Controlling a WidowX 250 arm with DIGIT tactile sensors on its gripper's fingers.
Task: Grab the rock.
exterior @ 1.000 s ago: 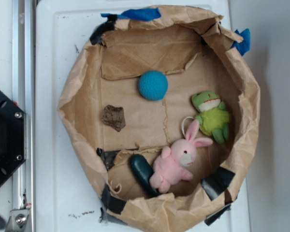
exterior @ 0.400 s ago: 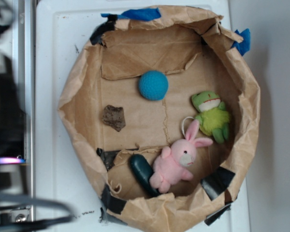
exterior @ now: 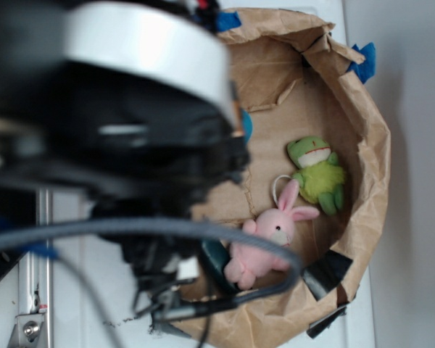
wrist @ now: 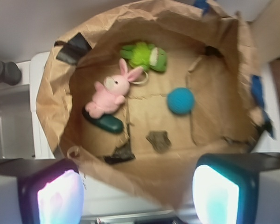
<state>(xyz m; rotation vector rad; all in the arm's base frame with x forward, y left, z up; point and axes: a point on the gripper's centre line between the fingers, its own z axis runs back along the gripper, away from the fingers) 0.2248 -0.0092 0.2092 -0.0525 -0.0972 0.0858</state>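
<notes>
In the wrist view, the rock (wrist: 158,140) is seen lying on the brown paper floor of a crumpled paper bag basin (wrist: 51,98), near the lower middle of the picture, apart from everything else. A blue ball (wrist: 180,101) is placed up and to the right of it, well clear. To the left of the rock, a dark green oblong object (wrist: 105,123) is found touching the underside of a pink plush rabbit (wrist: 111,90), and a green plush frog (wrist: 143,56) is set beyond the rabbit toward the far wall. The gripper (wrist: 137,193) is held released, its two fingers (wrist: 214,189) spread wide at the bottom corners of the view, nothing between them, above the near rim of the bag. In the exterior view, the rock is hidden by the blurred dark arm (exterior: 130,130), which covers the left half of the picture; only the rabbit (exterior: 264,243), the frog (exterior: 317,172), part of the dark green object and a sliver of the ball can be made out.
</notes>
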